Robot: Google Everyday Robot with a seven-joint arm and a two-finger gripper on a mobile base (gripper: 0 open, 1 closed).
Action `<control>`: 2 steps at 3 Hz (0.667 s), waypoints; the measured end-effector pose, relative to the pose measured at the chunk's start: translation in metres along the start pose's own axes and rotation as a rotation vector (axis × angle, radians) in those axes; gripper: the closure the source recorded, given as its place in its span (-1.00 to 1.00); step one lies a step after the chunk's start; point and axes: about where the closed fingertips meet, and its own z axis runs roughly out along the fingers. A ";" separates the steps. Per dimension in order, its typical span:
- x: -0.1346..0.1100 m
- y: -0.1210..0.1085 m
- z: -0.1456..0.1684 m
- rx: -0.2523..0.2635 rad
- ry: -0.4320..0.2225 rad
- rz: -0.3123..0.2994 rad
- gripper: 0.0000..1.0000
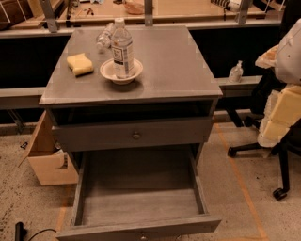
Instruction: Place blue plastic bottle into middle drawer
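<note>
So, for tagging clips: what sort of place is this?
Probably a lab or workshop: workbenches behind the grey cabinet, an office chair, tape lines on the floor. The gripper is partly in view.

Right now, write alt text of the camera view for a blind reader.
A blue plastic bottle stands upright in a white bowl on a grey cabinet, whose middle drawer below is pulled open. A yellow sponge lies left of the bowl, a smaller clear bottle behind it. The gripper is partly in view.
</note>
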 end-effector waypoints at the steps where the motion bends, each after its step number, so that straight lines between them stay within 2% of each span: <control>1: 0.000 0.000 0.000 0.000 0.000 0.000 -1.00; 2: -0.006 -0.014 0.006 0.013 -0.075 0.032 -1.00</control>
